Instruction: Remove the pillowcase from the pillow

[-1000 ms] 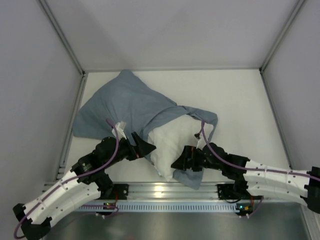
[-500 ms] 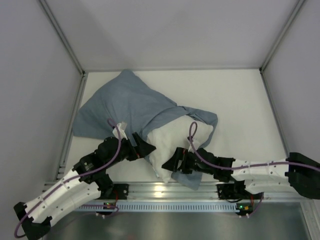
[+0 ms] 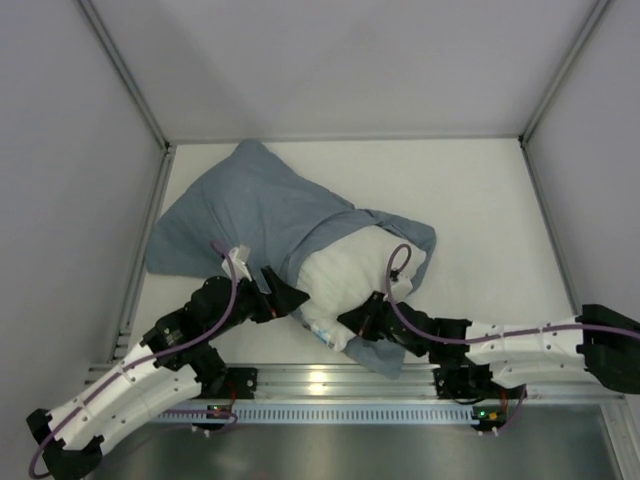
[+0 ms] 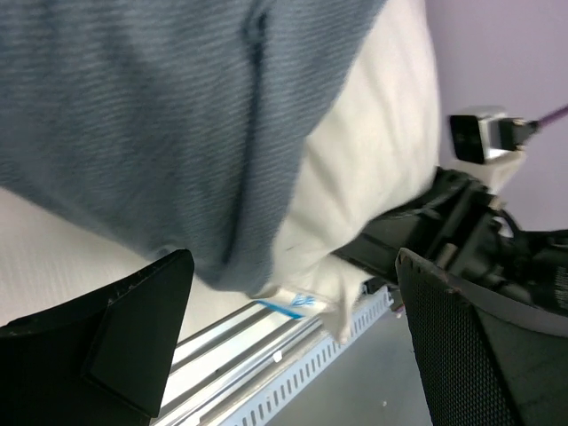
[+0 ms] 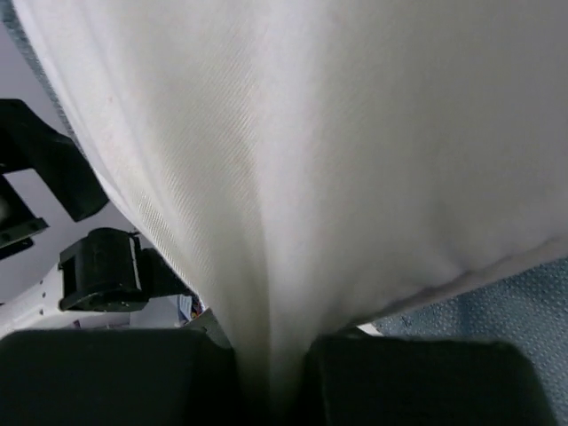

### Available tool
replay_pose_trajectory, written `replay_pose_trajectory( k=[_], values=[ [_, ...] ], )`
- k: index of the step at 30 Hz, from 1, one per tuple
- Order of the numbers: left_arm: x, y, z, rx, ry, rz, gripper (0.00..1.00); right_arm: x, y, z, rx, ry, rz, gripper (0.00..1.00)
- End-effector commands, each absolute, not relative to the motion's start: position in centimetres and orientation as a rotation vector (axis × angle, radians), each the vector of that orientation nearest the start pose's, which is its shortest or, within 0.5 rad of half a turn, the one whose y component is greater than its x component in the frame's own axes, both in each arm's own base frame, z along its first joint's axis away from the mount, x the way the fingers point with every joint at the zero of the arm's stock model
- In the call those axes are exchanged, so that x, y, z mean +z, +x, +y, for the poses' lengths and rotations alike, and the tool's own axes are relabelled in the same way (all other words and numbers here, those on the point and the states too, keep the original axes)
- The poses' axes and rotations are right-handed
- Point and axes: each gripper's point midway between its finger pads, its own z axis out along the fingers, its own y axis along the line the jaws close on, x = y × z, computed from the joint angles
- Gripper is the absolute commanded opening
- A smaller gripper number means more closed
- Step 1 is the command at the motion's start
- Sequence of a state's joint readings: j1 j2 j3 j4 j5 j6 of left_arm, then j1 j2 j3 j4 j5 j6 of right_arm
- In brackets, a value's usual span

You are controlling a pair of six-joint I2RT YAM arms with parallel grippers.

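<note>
The pillow (image 3: 355, 275) is seen towards the near edge of the table (image 3: 480, 200), close to its middle. Its near-right end is bared and its far-left part is sheathed in the pillowcase (image 3: 250, 210). The pillowcase is spread away to the far left. Its open mouth is draped round the far and right sides of the bared end, and a flap of it is seen at the pillow's near corner.

The right gripper (image 3: 354, 322) is pressed against the pillow's near edge. In the right wrist view a fold of the white fabric is pinched between the clenched fingers (image 5: 106, 373) — the pillow itself is grasped, with a patch of pillowcase showing just to the right of the fold.

The left gripper (image 3: 292, 298) is set at the pillow's near-left side, where the hem of the pillowcase crosses the white fabric. Its jaws are spread wide and nothing is gripped. In the left wrist view the hem, the pillow's corner and a small blue label (image 4: 291, 303) are framed between them.

The two grippers are near each other, with the pillow's near corner between them. An aluminium rail (image 3: 330, 378) is seen along the table's near edge, just beyond the label, and the table is enclosed by plain grey walls (image 3: 60, 200) on the left, right and far sides.
</note>
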State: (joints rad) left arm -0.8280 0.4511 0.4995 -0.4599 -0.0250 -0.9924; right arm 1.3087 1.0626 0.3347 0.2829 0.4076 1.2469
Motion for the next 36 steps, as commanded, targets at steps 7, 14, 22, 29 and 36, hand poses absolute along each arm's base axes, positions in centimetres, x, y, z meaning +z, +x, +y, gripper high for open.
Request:
replay_pose_trajectory(
  k=[7,14,22,29,36],
  values=[
    [17.5,15.3,-16.5,-0.915,-0.35,2.153,0.99,18.6,14.5,22.7,1.008,0.299,1.953,0.0],
    [18.5,14.8,-18.3,-1.004,-0.269,2.163,0.98,20.9,14.0,18.8,1.019,0.284,1.892,0.0],
    [22.1,14.6,-24.0,-1.173,-0.083,2.187,0.87,18.3,13.5,21.5,0.937,0.2,2.032,0.0],
    [23.2,15.1,-27.2,-1.108,0.006,2.196,0.89,19.7,13.6,22.0,0.943,0.176,2.022,0.0],
    [20.1,15.9,-28.8,-1.041,0.023,2.257,0.89,20.9,13.1,22.4,1.005,0.161,2.016,0.0]
  ],
)
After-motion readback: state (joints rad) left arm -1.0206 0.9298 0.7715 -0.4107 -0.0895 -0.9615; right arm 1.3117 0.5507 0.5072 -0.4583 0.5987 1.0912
